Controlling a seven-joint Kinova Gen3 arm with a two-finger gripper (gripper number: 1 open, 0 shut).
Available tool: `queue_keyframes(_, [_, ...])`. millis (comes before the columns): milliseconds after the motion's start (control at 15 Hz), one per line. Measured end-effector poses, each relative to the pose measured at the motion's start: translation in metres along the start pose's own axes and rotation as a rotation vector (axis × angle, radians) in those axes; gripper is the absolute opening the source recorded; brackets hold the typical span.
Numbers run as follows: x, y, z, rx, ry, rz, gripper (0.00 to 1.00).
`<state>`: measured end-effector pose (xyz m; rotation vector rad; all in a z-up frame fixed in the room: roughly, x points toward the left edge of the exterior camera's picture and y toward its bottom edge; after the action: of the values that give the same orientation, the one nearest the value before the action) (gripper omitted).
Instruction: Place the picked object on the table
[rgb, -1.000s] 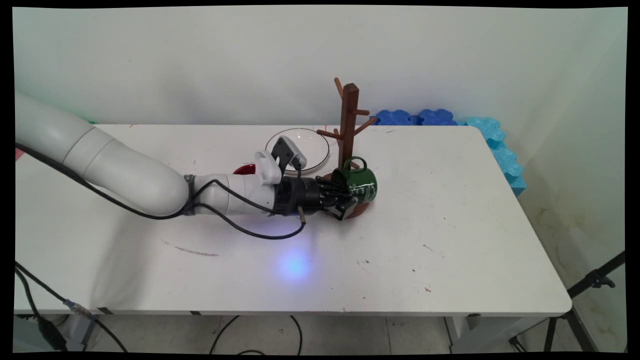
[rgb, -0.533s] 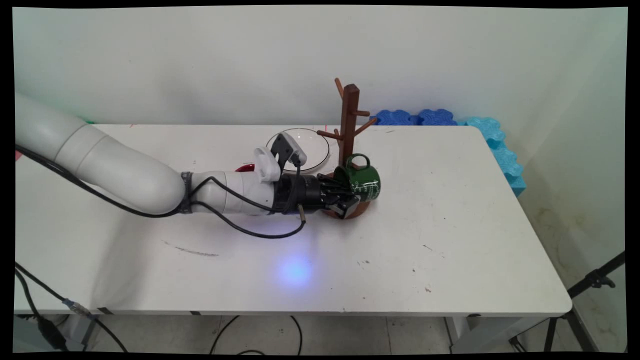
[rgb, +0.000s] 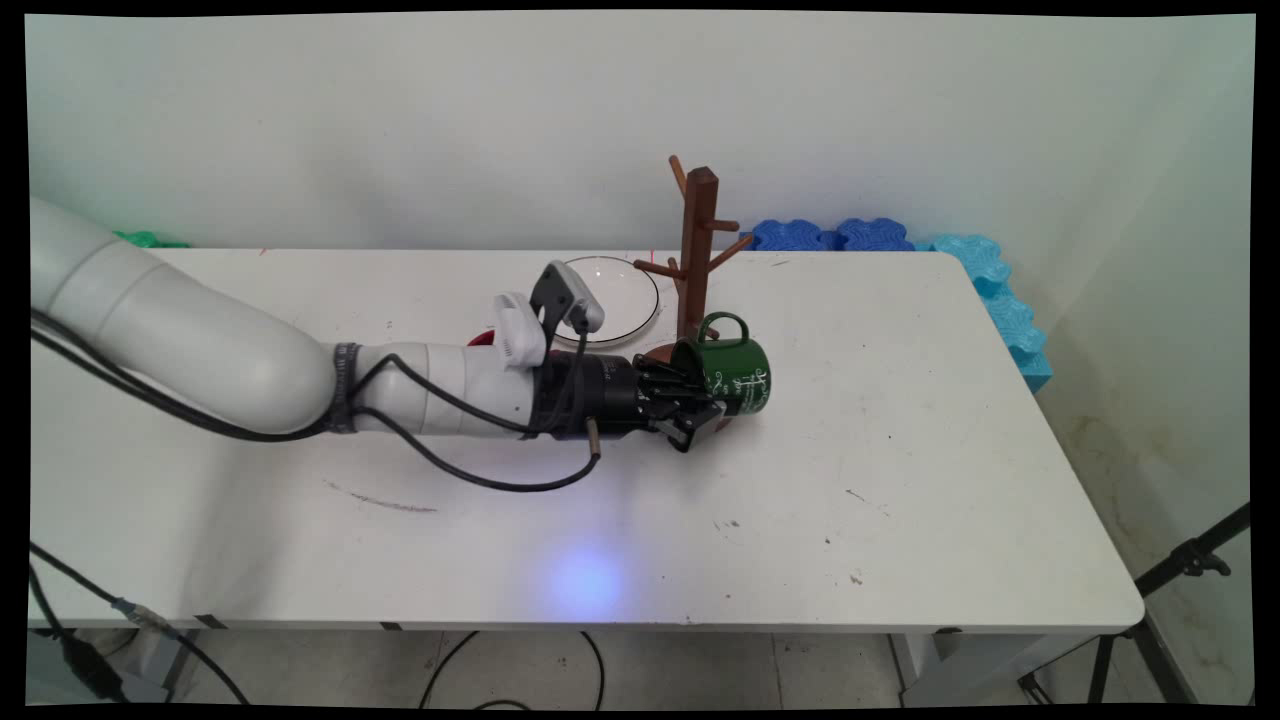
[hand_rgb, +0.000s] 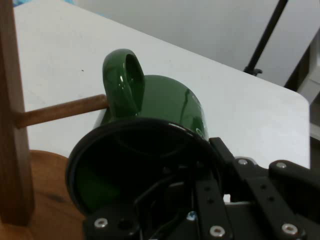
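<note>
My gripper (rgb: 700, 402) is shut on the rim of a green enamel mug (rgb: 737, 372), with one finger inside the mug and one outside. The mug lies tipped on its side above the table, mouth toward the hand and handle (hand_rgb: 122, 80) pointing up. It hangs just in front and right of the wooden mug tree (rgb: 697, 245), partly hiding the tree's round base (hand_rgb: 45, 185). In the hand view the green mug (hand_rgb: 170, 107) fills the middle above my gripper (hand_rgb: 200, 175), and a low peg (hand_rgb: 65, 111) of the tree's post (hand_rgb: 10, 115) reaches to the handle.
A white plate (rgb: 625, 290) lies behind my wrist, and a red object (rgb: 484, 340) shows partly behind the arm. Blue foam pieces (rgb: 870, 235) line the table's far right corner and right side. A black stand (rgb: 1180, 570) is beside the table's right end.
The gripper has carried the mug a little to the right, away from the tree's post. The grip on the mug is unchanged.
</note>
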<state>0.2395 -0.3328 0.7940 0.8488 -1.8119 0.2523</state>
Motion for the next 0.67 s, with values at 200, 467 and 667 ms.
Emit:
queue_keyframes(200, [0.007, 0.013, -0.014, -0.016, -0.01, -0.003, 0.0])
queue_keyframes(467, [0.019, 0.027, -0.039, -0.036, -0.074, 0.032, 0.0])
queue_keyframes(667, [0.027, 0.033, -0.059, -0.049, -0.144, 0.088, 0.0])
